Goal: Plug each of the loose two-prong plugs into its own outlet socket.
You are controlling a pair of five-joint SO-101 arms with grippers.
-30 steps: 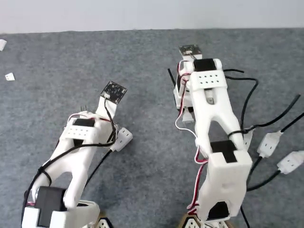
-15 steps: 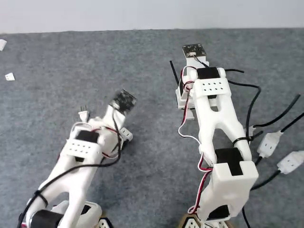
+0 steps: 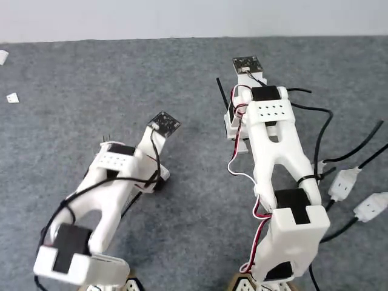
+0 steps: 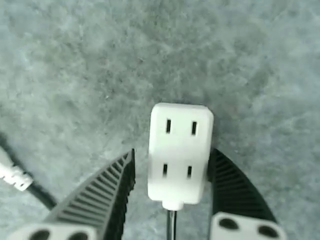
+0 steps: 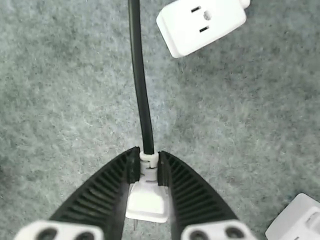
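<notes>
Since half a second ago the left arm has drawn its elbow up and away from the near edge and swung its wrist a little right, while the right arm has held its place. At near right, two spare sockets (image 3: pixel 343 183) lie on dark leads on the grey carpet (image 3: pixel 73 79). Farther in on the left, the left gripper (image 4: pixel 171 153) stands wide open astride a white outlet block (image 4: pixel 180 150), one finger on each side, gripping nothing. A loose plug (image 4: pixel 12 174) lies left of the block. Farther off on the right, the right gripper (image 5: pixel 148 152) is clamped on a white plug (image 5: pixel 146 200), whose black cable (image 5: pixel 140 75) runs away past another outlet (image 5: pixel 201 22).
</notes>
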